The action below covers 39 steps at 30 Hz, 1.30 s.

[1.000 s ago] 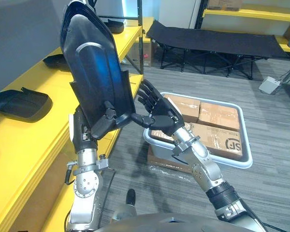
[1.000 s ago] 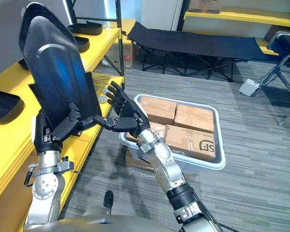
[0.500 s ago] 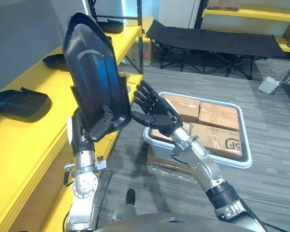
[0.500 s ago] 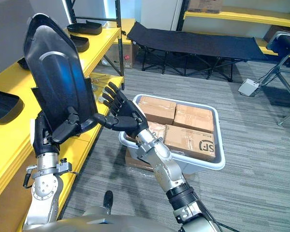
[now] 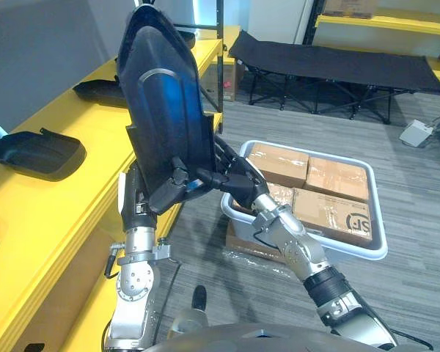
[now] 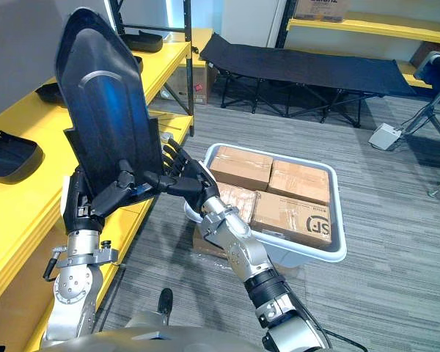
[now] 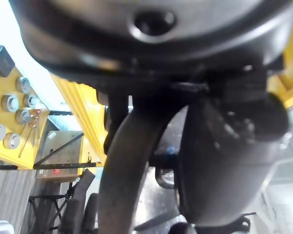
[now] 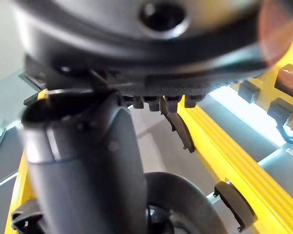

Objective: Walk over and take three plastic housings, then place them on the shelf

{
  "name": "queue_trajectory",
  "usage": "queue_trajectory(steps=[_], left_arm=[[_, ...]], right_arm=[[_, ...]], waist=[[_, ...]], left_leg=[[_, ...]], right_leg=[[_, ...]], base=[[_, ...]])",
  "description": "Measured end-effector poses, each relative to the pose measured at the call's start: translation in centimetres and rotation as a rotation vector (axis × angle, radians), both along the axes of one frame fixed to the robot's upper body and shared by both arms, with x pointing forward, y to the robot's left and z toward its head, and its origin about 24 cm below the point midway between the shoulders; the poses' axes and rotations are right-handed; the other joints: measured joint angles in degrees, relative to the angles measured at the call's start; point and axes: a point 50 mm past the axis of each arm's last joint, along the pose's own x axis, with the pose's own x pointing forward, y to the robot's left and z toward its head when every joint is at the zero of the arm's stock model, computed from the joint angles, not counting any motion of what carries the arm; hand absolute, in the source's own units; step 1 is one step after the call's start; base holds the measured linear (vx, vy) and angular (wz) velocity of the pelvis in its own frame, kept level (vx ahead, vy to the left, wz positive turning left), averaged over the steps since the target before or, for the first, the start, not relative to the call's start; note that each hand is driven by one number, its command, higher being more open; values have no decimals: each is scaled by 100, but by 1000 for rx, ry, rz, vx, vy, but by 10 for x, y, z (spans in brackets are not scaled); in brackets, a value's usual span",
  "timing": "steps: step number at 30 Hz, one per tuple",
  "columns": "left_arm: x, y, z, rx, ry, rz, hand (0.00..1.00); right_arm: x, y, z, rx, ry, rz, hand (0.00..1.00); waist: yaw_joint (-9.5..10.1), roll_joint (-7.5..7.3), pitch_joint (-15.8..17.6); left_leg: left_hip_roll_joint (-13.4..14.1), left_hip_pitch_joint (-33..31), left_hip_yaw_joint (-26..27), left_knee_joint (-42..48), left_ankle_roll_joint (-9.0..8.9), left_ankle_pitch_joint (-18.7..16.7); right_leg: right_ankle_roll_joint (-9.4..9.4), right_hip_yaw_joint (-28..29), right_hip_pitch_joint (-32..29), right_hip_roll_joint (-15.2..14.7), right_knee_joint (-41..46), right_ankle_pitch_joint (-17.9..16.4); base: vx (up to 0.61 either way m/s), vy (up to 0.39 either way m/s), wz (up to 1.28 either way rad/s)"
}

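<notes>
The left hand (image 6: 99, 202) clenched the low edge of the black housing (image 6: 106, 110) (a good spot). It looked light, stiff, slippery. Whether the right hand (image 6: 194, 180) gripped, I couldn't tell.

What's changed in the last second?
The right hand moved in from beside the housing to its lower right edge and now rests against it; whether it grips is unclear. The left hand still holds the housing upright. The bin of boxes and the shelf are as before.
</notes>
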Motion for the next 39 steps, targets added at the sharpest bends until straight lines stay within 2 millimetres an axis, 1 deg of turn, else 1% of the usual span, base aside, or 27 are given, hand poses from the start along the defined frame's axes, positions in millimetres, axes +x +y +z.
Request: queue_trajectory(steps=[2,3,6,16,30,31,33,39], left_arm=[[0,0,0,-10,-2,-8,0],[0,0,0,-24,-2,-9,0],[0,0,0,-35,-3,-9,0],[0,4,0,-47,-2,24,0],[0,5,0,-50,1,10,0],[0,4,0,-53,1,8,100],[0,4,-1,-69,4,2,100],[1,3,-10,-201,79,-76,100]], right_arm=[[1,1,1,0,-3,1,100],[1,1,1,-2,-3,2,0],[5,3,0,-17,0,12,0],[-2,14,-2,-24,-12,99,0],[-1,13,-2,-42,-22,93,0],[-1,13,-2,-42,-23,92,0],[-1,13,-2,-42,-27,89,0],[1,8,-3,-89,-49,58,0]], waist=[[6,2,1],[5,2,1],[2,3,2],[0,5,3],[-5,8,5],[-7,8,5],[-9,9,5],[-10,11,6]], left_leg=[[-1,-13,-27,0,1,8],[-2,-14,-30,0,1,9],[-1,-15,-35,0,-1,10],[-6,-77,-89,8,-8,22],[-5,-79,-92,3,-9,23],[-5,-79,-92,3,-9,23],[-5,-79,-92,3,-9,23],[-5,-82,-91,3,-9,23]], right_leg=[[-5,-26,0,4,2,-7],[-8,-29,0,4,3,-9],[-13,-30,0,5,5,-14],[-13,-85,-28,14,3,-24],[-14,-89,-29,14,3,-25],[-14,-89,-30,14,2,-25],[-14,-89,-31,14,2,-25],[-14,-87,-34,14,2,-25]], base=[[-6,-4,5],[0,0,0],[0,0,0],[-2,-4,1],[0,0,0],[0,0,0],[0,0,0],[0,0,0]])
